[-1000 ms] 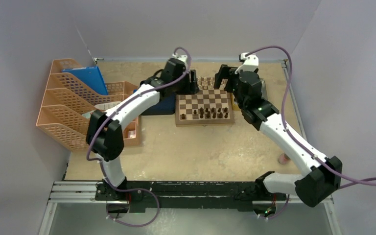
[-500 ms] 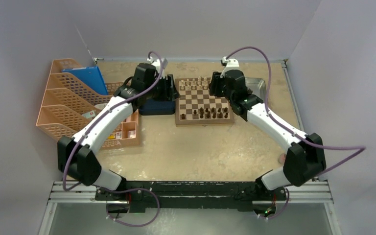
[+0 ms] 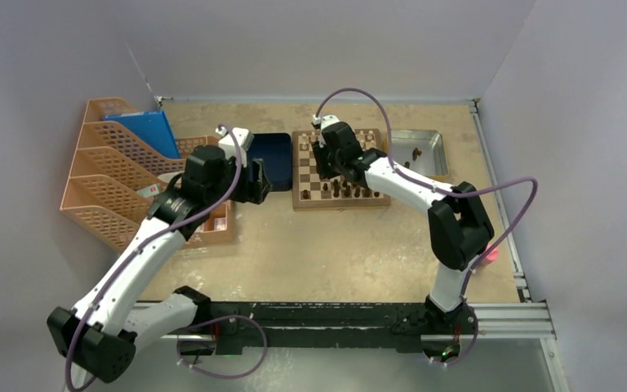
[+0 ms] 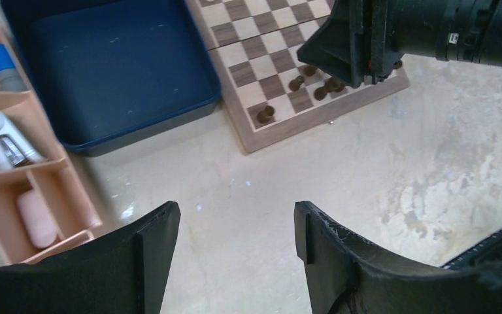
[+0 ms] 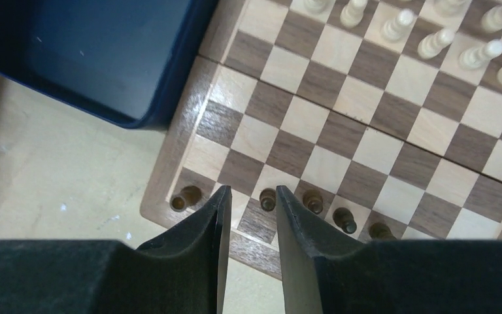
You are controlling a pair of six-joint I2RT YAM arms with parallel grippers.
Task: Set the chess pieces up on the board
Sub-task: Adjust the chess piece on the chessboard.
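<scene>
Because the dark chess pieces (image 5: 312,201) stand close together in a loose line along the near rows of the board (image 5: 255,137), with a lone piece (image 5: 186,197) in the near-left corner, the likeliest trouble is a knock-over. Each man is far smaller than the gripper working among them, so a neighbour just beside the target could be clipped, toppled or pushed off its square. One dark pawn (image 5: 268,199) shows in the slim gap of the right gripper (image 5: 251,191), which hangs over that row with its jaws drawn nearly together. I cannot tell whether it pinches that pawn or merely frames it from above, and a squeeze slightly off centre could flick the pawn sideways or catch it by the head and tilt it. A piece set down crooked would probably roll across the smooth squares toward the border or the blue tray (image 5: 91,52) just beside the board's left edge. A few small dark things, likely more chessmen, lie in the silver tray (image 3: 424,140) to the board's right, and the light pieces (image 5: 431,42) on the far rows stand near any reach across. The left gripper (image 4: 235,208) hangs spread wide and empty over bare table (image 4: 379,170) beside the blue tray, not far from the right gripper. Crowding that corner could bring the two together.
</scene>
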